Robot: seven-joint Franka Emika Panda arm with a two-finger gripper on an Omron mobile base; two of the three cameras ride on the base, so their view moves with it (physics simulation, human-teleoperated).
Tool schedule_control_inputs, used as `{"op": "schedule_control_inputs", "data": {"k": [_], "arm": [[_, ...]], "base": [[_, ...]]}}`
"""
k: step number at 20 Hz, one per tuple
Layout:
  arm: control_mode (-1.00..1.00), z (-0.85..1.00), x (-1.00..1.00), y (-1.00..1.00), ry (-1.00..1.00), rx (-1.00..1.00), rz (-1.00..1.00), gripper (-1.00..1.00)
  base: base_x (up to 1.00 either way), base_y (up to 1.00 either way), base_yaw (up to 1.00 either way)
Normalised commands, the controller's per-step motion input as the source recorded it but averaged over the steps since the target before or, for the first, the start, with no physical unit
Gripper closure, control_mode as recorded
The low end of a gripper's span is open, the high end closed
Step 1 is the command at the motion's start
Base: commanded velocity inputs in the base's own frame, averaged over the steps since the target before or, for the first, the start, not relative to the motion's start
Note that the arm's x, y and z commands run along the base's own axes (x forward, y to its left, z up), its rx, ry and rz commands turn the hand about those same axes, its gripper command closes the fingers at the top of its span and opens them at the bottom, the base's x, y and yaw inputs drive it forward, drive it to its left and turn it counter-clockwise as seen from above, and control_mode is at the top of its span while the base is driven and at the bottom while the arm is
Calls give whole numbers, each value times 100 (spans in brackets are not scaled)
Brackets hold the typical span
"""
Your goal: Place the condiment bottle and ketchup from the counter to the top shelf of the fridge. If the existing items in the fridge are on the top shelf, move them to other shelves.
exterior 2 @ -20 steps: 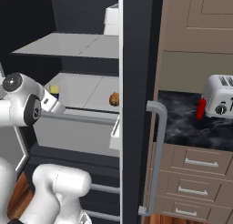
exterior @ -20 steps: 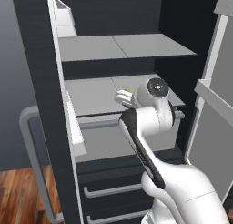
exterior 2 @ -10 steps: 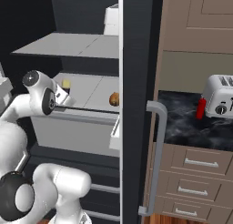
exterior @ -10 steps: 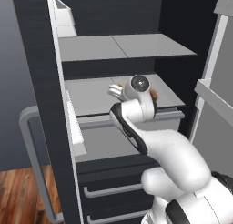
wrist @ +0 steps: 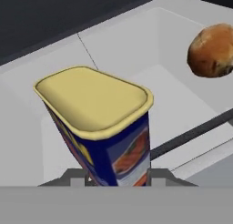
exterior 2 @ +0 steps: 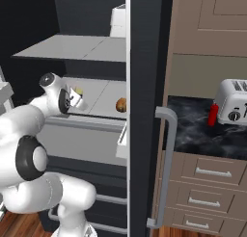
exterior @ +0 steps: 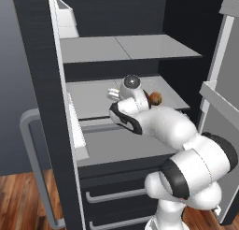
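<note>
A blue can with a pale yellow lid (wrist: 98, 127) is held between the jaws of the gripper (wrist: 116, 175), whose fingers are clenched on its lower body; it rises tilted from the claw over the middle fridge shelf (exterior: 91, 100). Just beyond and to the right of the claw, a brown potato-like item (wrist: 211, 50) lies on the same shelf. A collision with that item could be caused if the can were swung sideways before being set down. Because the can is gripped low and leans, a topple may follow release if it is not brought upright first. The condiment bottle and ketchup cannot be made out; the red bottle (exterior 2: 212, 115) beside the toaster (exterior 2: 235, 102), well away from the claw, may be the ketchup.
</note>
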Motion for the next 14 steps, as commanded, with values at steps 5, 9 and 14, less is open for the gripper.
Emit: {"op": "schedule_control_inputs", "data": {"k": [5, 9, 14], "arm": [[-100, -37, 91, 9, 1, -5, 0, 100], [-100, -44, 100, 14, 0, -3, 0, 100], [-100, -20, 80, 9, 1, 0, -4, -100]], "base": [[0, 0, 0], [0, 0, 0], [0, 0, 0]]}}
